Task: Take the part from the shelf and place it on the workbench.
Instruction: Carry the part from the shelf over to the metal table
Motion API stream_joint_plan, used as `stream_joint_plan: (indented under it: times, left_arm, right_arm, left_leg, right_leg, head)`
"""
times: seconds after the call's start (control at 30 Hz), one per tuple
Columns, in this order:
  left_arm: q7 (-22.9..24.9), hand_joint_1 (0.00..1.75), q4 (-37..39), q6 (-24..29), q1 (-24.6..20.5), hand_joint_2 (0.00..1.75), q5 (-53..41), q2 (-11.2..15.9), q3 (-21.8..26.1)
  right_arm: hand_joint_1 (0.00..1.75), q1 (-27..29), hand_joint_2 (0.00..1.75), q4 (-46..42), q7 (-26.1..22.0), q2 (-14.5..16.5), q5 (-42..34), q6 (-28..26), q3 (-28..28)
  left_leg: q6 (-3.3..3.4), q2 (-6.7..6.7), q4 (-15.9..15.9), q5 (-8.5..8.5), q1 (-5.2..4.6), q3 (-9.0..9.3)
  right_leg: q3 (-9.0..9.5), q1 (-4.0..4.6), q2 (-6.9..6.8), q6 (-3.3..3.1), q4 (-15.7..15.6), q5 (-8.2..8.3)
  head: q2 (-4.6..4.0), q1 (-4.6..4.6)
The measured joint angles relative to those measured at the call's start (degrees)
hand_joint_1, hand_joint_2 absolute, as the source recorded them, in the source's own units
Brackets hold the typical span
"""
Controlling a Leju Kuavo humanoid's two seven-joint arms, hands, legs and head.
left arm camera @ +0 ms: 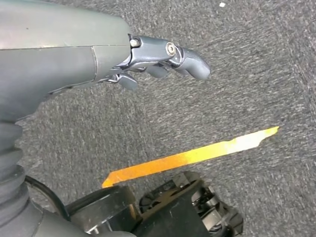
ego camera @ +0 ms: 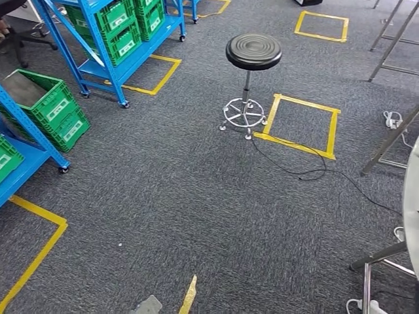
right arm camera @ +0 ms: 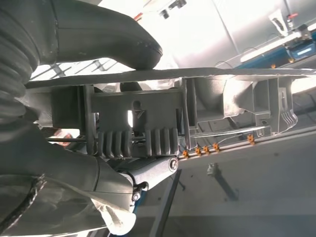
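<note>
Right wrist view: right robot hand [right arm camera: 111,123] clamped around one grey part [right arm camera: 149,118]; left robot hand [left arm camera: 149,59] empty.

Dark grey carpet floor [ego camera: 163,196] is being occupied by a black round stool [ego camera: 253,52] centre-far, yellow tape squares [ego camera: 301,124], and blue metal shelving [ego camera: 106,59] far left.

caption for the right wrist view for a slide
Right hand grips the grey ribbed part, thumb over its top.
</note>
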Motion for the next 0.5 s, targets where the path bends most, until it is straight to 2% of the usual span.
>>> stream_joint_plan:
  times: [0.03, 0.1, 0.13, 0.17, 0.2, 0.23, 0.27, 0.3, 0.37, 0.4, 0.43, 0.47, 0.5]
  left_arm:
    - [0.1, 0.0, -0.03, -0.01, -0.16, 1.75, 0.23, -0.04, -0.3]
    - [0.25, 0.0, -0.09, 0.0, -0.48, 1.75, 0.64, -0.17, -0.92]
    - [0.33, 0.0, -0.12, 0.01, -0.57, 1.75, 0.91, -0.2, -1.2]
    - [0.39, 0.0, -0.14, 0.01, -0.58, 1.75, 1.09, -0.18, -1.43]
    - [0.43, 0.0, -0.14, 0.01, -0.55, 1.75, 1.3, -0.13, -1.63]
    - [0.46, 0.0, -0.14, 0.02, -0.57, 1.75, 1.48, -0.08, -1.81]
    - [0.47, 0.0, -0.14, 0.04, -0.65, 1.75, 1.62, -0.05, -1.98]
    - [0.48, 0.0, -0.14, 0.1, -0.77, 1.75, 1.74, -0.05, -2.17]
    - [0.49, 0.0, -0.15, 0.3, -1.03, 1.75, 1.93, -0.04, -2.53]
    - [0.48, 0.0, -0.15, 0.45, -1.09, 1.75, 2.06, -0.02, -2.69]
    - [0.44, 0.0, -0.16, 0.59, -1.11, 1.75, 2.23, 0.02, -2.81]
    - [0.41, 0.0, -0.16, 0.71, -1.11, 1.75, 2.41, 0.04, -2.91]
    - [0.38, 0.0, -0.16, 0.78, -1.12, 1.75, 2.59, 0.03, -3.06]
  right_arm:
    - [1.75, 0.21, 1.75, -0.05, 0.24, 0.01, 0.2, -0.01, -0.03]
    - [1.75, 0.42, 1.75, -0.11, 0.67, 0.02, 0.52, -0.01, -0.07]
    - [1.75, 0.41, 1.75, -0.12, 0.85, 0.02, 0.67, 0.0, -0.08]
    - [1.75, 0.34, 1.75, -0.12, 0.98, 0.02, 0.81, 0.01, -0.1]
    - [1.75, 0.3, 1.75, -0.12, 1.07, 0.01, 0.97, 0.01, -0.14]
    - [1.75, 0.32, 1.75, -0.12, 1.18, 0.01, 1.11, 0.0, -0.21]
    - [1.75, 0.33, 1.75, -0.12, 1.29, 0.01, 1.22, 0.0, -0.29]
    - [1.75, 0.32, 1.75, -0.12, 1.38, 0.01, 1.32, 0.0, -0.37]
    - [1.75, 0.28, 1.75, -0.11, 1.51, 0.02, 1.49, 0.01, -0.44]
    - [1.75, 0.29, 1.75, -0.12, 1.56, 0.03, 1.59, 0.01, -0.46]
    - [1.75, 0.36, 1.75, -0.13, 1.63, 0.05, 1.67, 0.01, -0.47]
    - [1.75, 0.44, 1.75, -0.13, 1.71, 0.08, 1.74, 0.01, -0.51]
    - [1.75, 0.56, 1.75, -0.15, 1.78, 0.11, 1.77, 0.01, -0.57]
  left_leg:
    - [0.2, 0.63, -0.24, 0.21, 0.05, -0.01]
    - [0.69, 2.04, -0.81, 0.61, 0.26, 0.07]
    - [0.86, 2.86, -0.94, 0.69, 0.28, 0.06]
    - [0.94, 3.69, -0.94, 0.69, 0.25, 0.01]
    - [0.95, 4.59, -0.94, 0.67, 0.22, -0.03]
    - [0.94, 5.47, -0.93, 0.65, 0.21, -0.04]
    - [0.88, 6.28, -0.92, 0.6, 0.22, -0.03]
    - [0.76, 7.01, -0.92, 0.53, 0.24, 0.05]
    - [0.26, 8.23, -0.86, 0.2, 0.11, 0.33]
    - [-0.08, 8.75, -0.78, 0.01, -0.05, 0.45]
    - [-0.39, 9.24, -0.71, -0.14, -0.22, 0.56]
    - [-0.66, 9.74, -0.66, -0.22, -0.36, 0.64]
    - [-0.9, 10.29, -0.63, -0.26, -0.32, 0.76]
  right_leg:
    - [-0.37, -0.05, -0.29, 0.29, 0.19, -0.07]
    - [-2.06, 0.09, -3.02, 0.84, 3.0, -1.88]
    - [-3.59, 0.06, -4.91, 1.12, 6.2, -3.66]
    - [-5.47, 0.0, -6.17, 1.46, 10.04, -5.52]
    - [-7.18, -0.16, -6.74, 1.76, 13.6, -6.9]
    - [-8.14, -0.36, -7.01, 2.02, 15.69, -7.35]
    - [-7.98, -0.56, -7.23, 2.22, 15.58, -6.7]
    - [-6.62, -0.75, -7.6, 2.36, 13.24, -5.16]
    - [-1.98, -0.81, -9.82, 2.46, 5.23, -1.97]
    - [-0.19, -0.72, -10.76, 2.17, 2.18, -1.2]
    - [0.79, -0.58, -11.38, 1.79, 0.48, -1.0]
    - [0.95, -0.38, -11.29, 1.35, 0.08, -1.2]
    - [0.81, -0.36, -10.55, 0.84, 0.1, -1.09]
  head:
    - [0.0, 0.04]
    - [0.0, 0.25]
    - [0.0, 0.32]
    - [0.0, 0.38]
    - [0.0, 0.38]
    - [0.0, 0.37]
    - [0.0, 0.38]
    - [0.0, 0.39]
    - [0.0, 0.44]
    - [0.0, 0.38]
    - [0.0, 0.33]
    - [0.0, 0.29]
    - [0.0, 0.22]
